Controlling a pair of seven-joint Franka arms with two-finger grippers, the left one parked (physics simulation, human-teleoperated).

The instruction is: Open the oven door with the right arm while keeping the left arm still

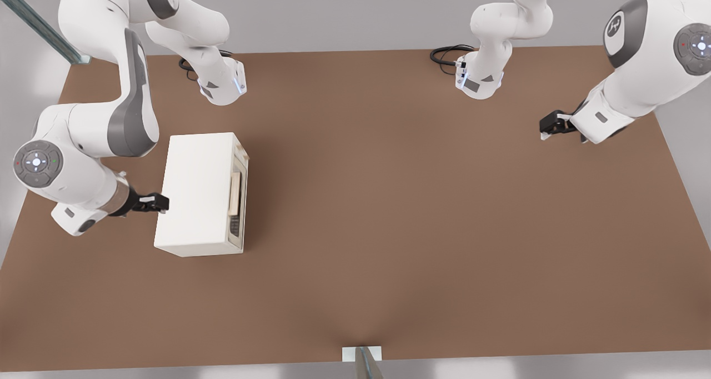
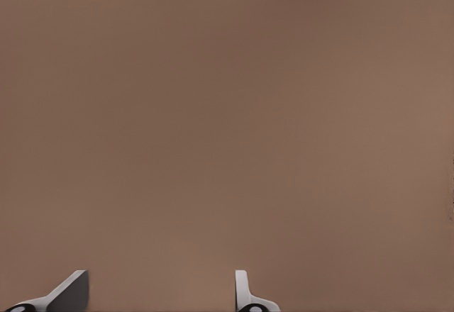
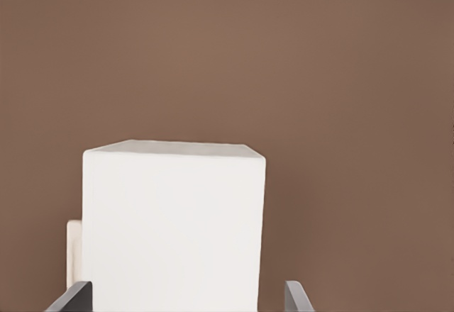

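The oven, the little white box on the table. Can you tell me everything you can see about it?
The oven is a small cream-white box with smooth plain walls, standing flat on the brown table toward the front view's left. Its door faces the front view's right, has a window cut-out and a tan bar handle, and looks shut. The gripper is at the oven's back edge, opposite the door, fingers open. In the right wrist view the oven fills the space between the fingers. Real contact cannot be told.

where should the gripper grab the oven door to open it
Probably by the tan handle, a bar standing proud of the door, approached from the front view's right. The gripper, fingers open, sits at the oven's opposite side.
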